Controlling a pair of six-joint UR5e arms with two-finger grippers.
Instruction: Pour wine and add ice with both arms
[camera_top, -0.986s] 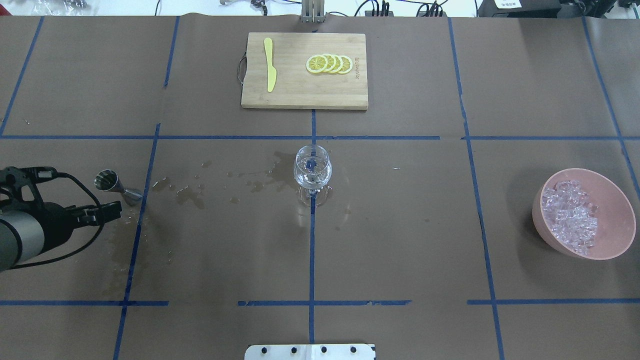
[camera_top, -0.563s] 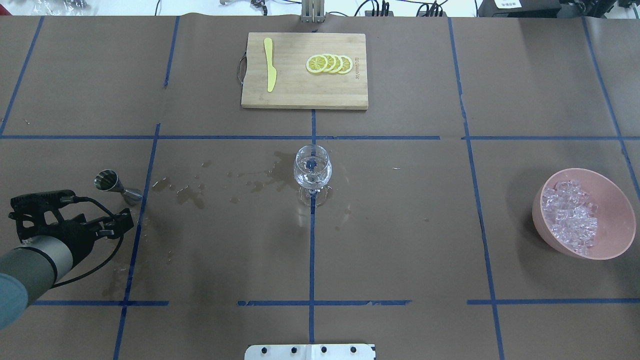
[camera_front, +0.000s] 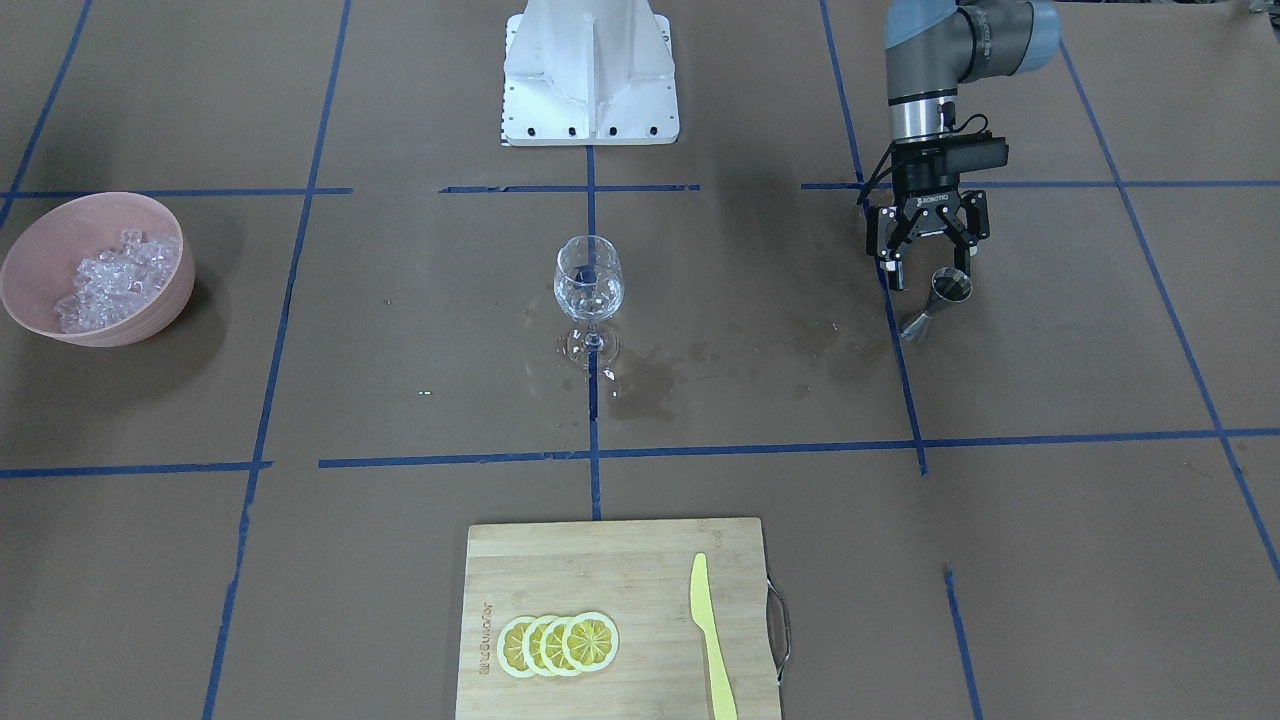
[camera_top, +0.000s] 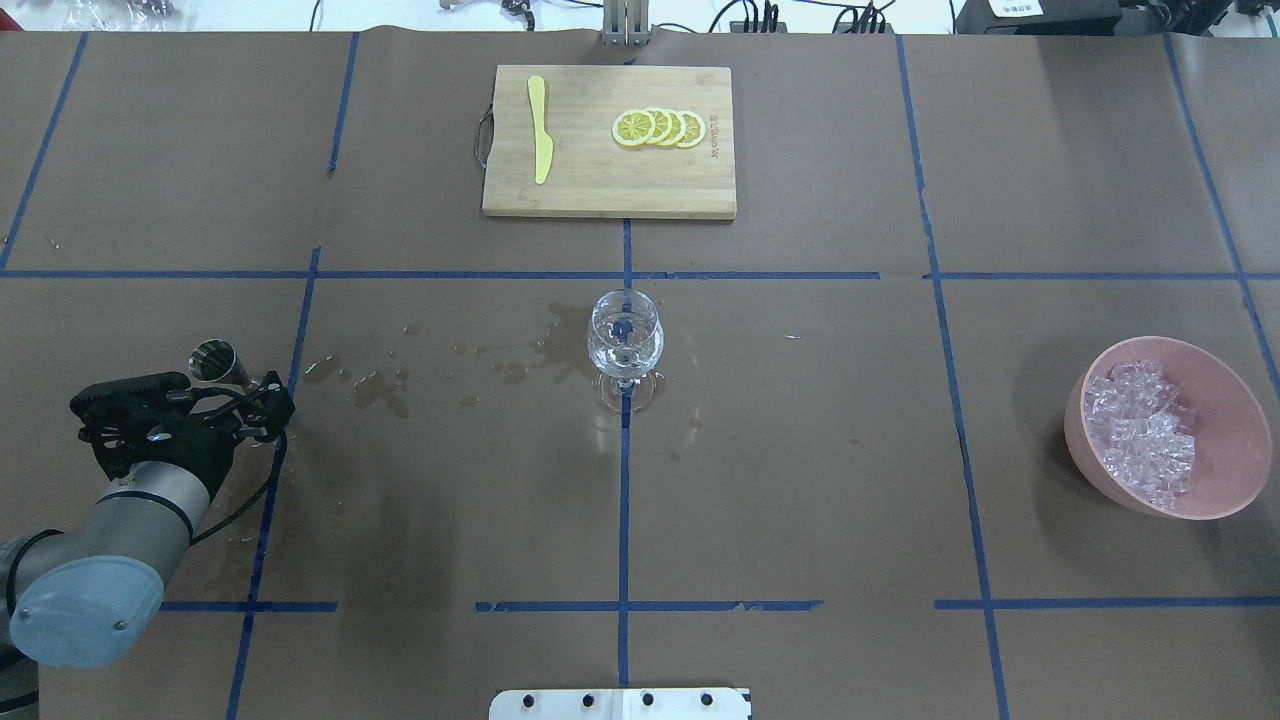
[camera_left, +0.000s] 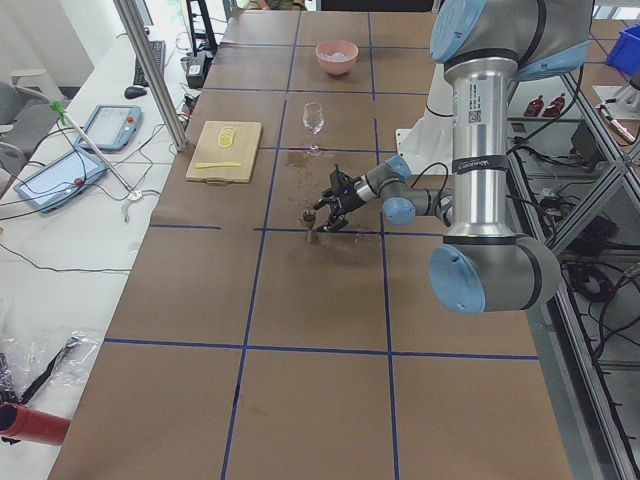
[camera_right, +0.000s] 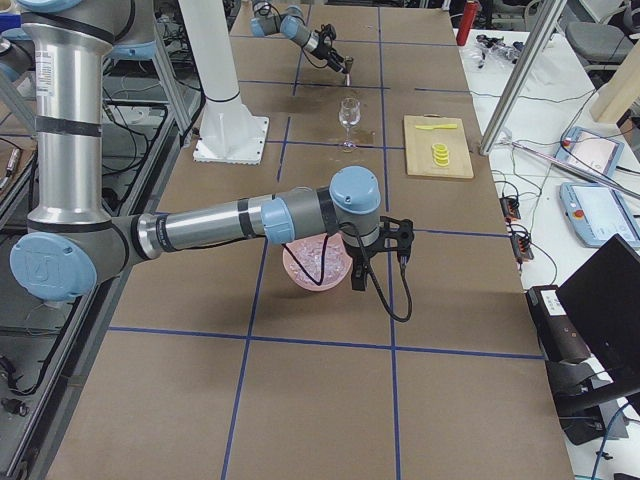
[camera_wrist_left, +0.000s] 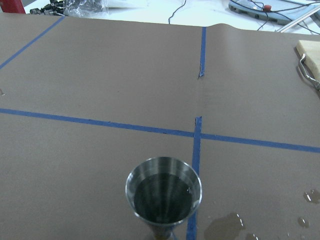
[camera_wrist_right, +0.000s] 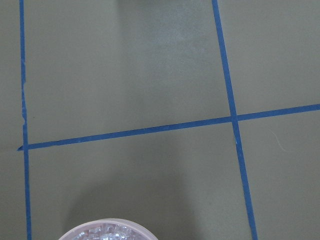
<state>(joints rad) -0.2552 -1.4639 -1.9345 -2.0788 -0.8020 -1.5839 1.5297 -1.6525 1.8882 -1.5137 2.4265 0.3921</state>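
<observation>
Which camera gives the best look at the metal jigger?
Left wrist-mounted: the jigger is close and large, its open mouth facing the camera. Front-facing and overhead show it small by the left gripper; the side views, a speck; right wrist, nothing.

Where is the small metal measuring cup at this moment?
In the overhead view, the measuring cup is at the far left, close beside the left end effector.

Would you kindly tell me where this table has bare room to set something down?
Bare paper lies between the wine glass and the pink bowl, and on both sides of the cutting board. It is crowded and wet on the robot's left, where the left gripper hangs by the jigger among spills.
</observation>
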